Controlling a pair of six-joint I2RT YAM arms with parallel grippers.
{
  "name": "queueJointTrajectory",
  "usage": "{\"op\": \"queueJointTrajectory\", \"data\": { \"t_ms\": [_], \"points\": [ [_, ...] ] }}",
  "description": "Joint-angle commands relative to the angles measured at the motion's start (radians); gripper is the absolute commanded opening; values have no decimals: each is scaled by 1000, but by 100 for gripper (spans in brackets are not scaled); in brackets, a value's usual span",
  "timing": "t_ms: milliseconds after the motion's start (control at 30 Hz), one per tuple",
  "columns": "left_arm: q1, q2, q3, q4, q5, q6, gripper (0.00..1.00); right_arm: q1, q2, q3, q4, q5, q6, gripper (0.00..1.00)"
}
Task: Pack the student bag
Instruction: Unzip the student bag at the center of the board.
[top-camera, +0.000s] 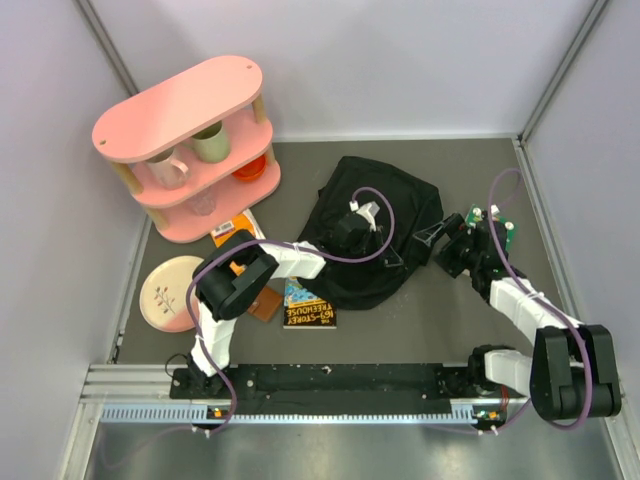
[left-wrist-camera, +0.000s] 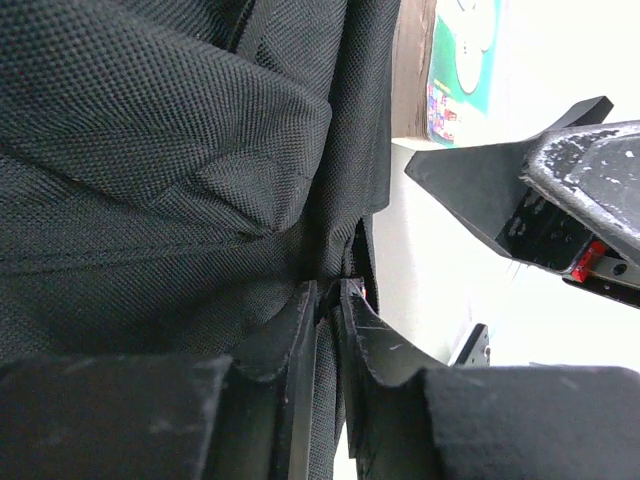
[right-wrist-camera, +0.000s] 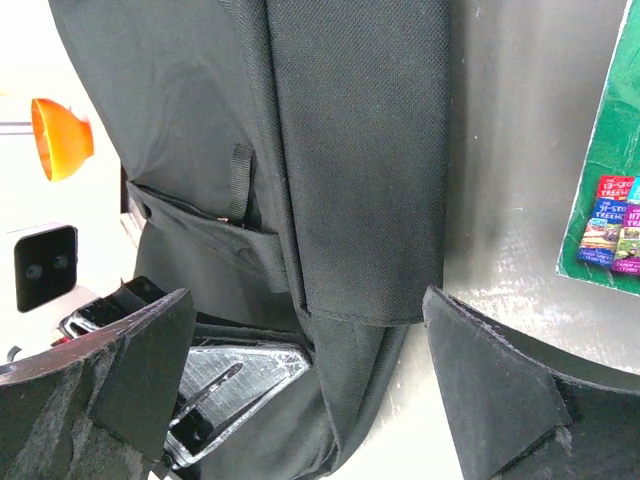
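Here, left fingers (left-wrist-camera: 298, 335) pinch the student bag (left-wrist-camera: 150, 150); right fingers (right-wrist-camera: 500, 375) gape wide open

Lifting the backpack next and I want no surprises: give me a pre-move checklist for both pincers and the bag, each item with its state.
1. Left pincer pinching student bag fabric: ok.
2. Right pincer open, straddling a bag flap: ok.
3. Pincers not touching each other: ok.
4. Bag mouth unzipped: cannot tell.
5. Treehouse book in view beside bag: ok.
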Motion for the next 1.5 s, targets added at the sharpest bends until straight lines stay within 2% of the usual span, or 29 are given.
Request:
{"op": "queueJointTrajectory", "data": {
  "t_ms": [0,133,167,400,667,1000,1033,1100,1133,1200,1300,1333,1367,1433,1467],
  "points": [
    [5,-14,26,80,8,-15,18,-13,13,29,50,-10,-6,95],
    [6,-13,29,81,16,-15,1,-13,19,32,47,-3,-9,95],
    [6,-14,29,81,16,-13,0,-13,22,36,38,-1,-12,95],
    [3,-49,25,35,28,27,0,-13,56,65,-26,48,-49,95],
    [0,-100,-26,11,39,69,0,-11,127,97,-16,-4,-121,80],
    [-11,-123,-47,-23,77,112,0,13,220,134,10,-35,-167,77],
    [-14,-123,-47,-23,79,112,0,18,229,144,12,-35,-167,69],
    [-15,-123,-47,-23,83,112,0,29,248,146,30,-32,-159,64],
    [-15,-123,-46,-23,83,112,0,32,254,144,36,-33,-158,56],
    [-18,-123,-44,-25,85,112,0,33,266,146,41,-26,-150,49],
    [-25,-125,-46,-31,86,114,0,33,272,146,47,-21,-149,29],
    [-25,-126,-47,-32,83,116,0,32,271,146,49,-16,-141,14],
    [-26,-128,-47,-35,86,117,0,33,272,144,52,-13,-138,7],
    [-31,-131,-54,-43,86,119,0,33,272,138,72,-16,-124,0],
    [-31,-134,-57,-46,86,119,0,33,271,134,79,-10,-118,0]
  ]
}}
